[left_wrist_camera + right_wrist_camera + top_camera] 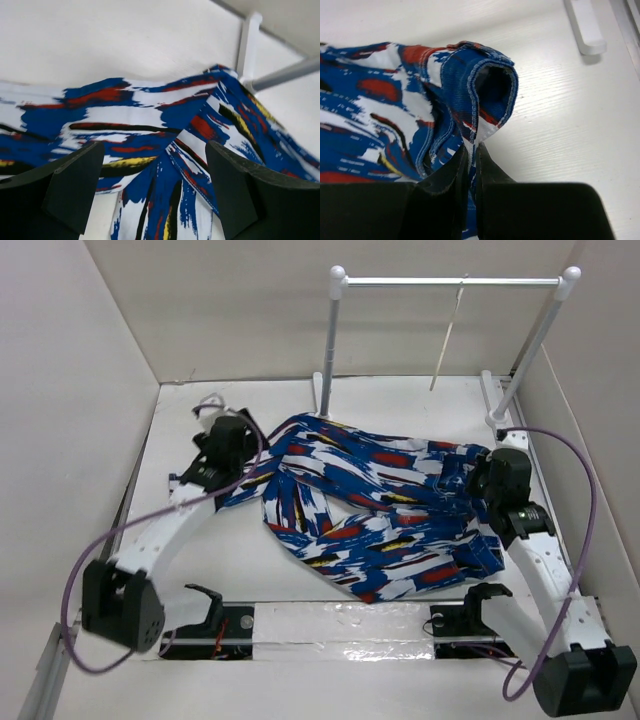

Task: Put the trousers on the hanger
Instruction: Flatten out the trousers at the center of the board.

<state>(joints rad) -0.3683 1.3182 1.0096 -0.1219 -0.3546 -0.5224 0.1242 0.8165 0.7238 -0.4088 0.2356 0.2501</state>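
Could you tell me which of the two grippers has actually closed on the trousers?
The right gripper, pinched shut on a folded edge of the trousers; the left gripper is wide open over the cloth, holding nothing.

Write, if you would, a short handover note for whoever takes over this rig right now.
Left pincer: open, poised over the trousers, gripping nothing.
Right pincer: shut on a hemmed edge of the trousers.
Trousers: crumpled on the table between the arms.
Hanger: hanging bare from the rack's rail.
Done: right grip only.
Left: probably take a left grip, lift and spread the trousers, then drape them over the hanger.
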